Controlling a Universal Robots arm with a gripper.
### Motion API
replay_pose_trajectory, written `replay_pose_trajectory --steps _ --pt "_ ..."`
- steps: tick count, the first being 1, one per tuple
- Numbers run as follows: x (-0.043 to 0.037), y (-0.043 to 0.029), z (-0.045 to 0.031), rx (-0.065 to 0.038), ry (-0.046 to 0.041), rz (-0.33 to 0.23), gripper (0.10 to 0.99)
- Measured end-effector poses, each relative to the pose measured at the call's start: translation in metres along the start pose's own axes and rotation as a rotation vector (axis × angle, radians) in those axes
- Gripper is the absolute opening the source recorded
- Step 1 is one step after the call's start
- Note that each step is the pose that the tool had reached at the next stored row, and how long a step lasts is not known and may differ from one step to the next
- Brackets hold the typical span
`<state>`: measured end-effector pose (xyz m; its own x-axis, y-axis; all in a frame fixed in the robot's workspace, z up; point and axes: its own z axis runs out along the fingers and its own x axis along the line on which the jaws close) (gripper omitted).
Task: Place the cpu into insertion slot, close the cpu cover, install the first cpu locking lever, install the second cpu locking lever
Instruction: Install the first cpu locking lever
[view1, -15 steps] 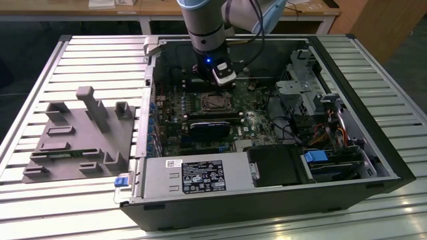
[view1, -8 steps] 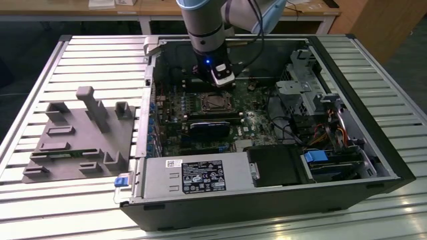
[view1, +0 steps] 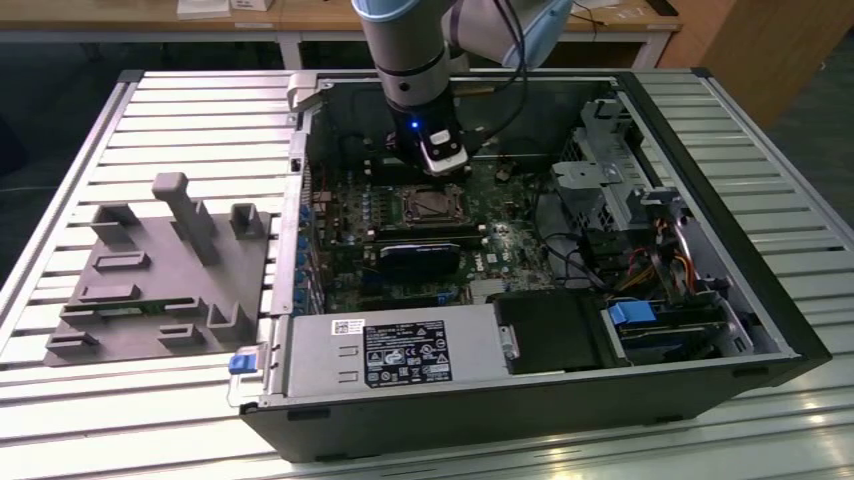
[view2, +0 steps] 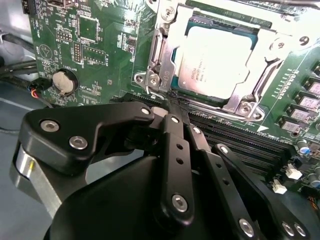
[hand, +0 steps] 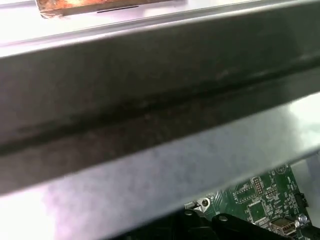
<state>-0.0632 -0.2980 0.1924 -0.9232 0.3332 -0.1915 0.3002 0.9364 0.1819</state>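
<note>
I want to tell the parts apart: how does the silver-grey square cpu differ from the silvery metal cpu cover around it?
In the second wrist view, the silver-grey square cpu is a solid flat plate with a matte top; the silvery metal cpu cover is an open frame with a square cut-out, and shinier. The cpu sits in the middle; the cover rings it and carries screws at its corners. Both lie flat on the green motherboard.

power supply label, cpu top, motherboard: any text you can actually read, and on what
None can be quoted.
power supply label: white sticker with print and symbols, too small to read.
cpu: faint print on its metal top, seated under the closed cpu cover, too blurred to read.
motherboard: white markings, too small to read.
</note>
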Motion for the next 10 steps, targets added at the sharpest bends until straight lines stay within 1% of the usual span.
replay_pose_trajectory --steps 2,5,10 --pt "0.0 0.0 0.0 0.0 0.0 0.0 0.102" --pt "0.0001 0.0 0.0001 -0.005 0.0013 0.002 0.102" --pt "-0.0001 0.0002 -0.0007 -0.005 0.0014 0.002 0.102"
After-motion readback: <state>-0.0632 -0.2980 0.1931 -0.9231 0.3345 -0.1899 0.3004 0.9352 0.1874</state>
